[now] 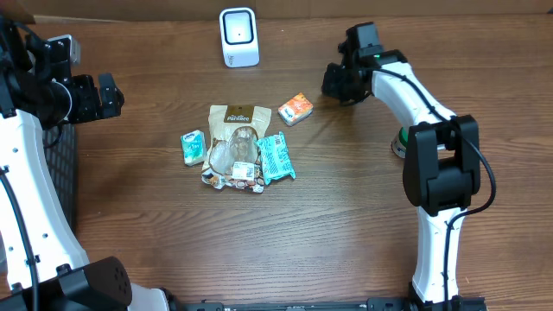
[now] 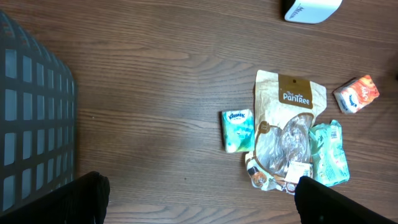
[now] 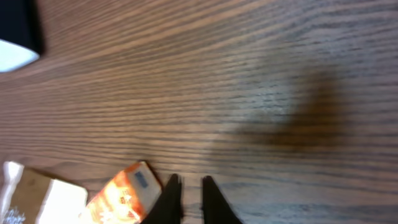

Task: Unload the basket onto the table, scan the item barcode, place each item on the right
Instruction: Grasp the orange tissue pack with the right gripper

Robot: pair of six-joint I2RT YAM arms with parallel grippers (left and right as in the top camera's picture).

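Note:
A white barcode scanner (image 1: 238, 36) stands at the back middle of the table; it also shows in the left wrist view (image 2: 311, 9) and the right wrist view (image 3: 13, 57). A small orange packet (image 1: 295, 109) (image 2: 356, 94) (image 3: 121, 196) lies apart from the pile of snacks. My right gripper (image 1: 333, 82) (image 3: 188, 183) hovers just right of that packet, shut on nothing and not touching it. My left gripper (image 1: 108, 95) (image 2: 199, 205) hangs wide open at the far left, well away from the items.
The pile holds a brown pouch (image 1: 235, 130) (image 2: 291, 118), a green tissue packet (image 1: 192, 147) (image 2: 237, 130) and a teal packet (image 1: 276, 157) (image 2: 328, 154). A dark mesh basket (image 1: 60, 173) (image 2: 34, 124) stands at the left edge. A small round object (image 1: 399, 142) sits by the right arm's elbow.

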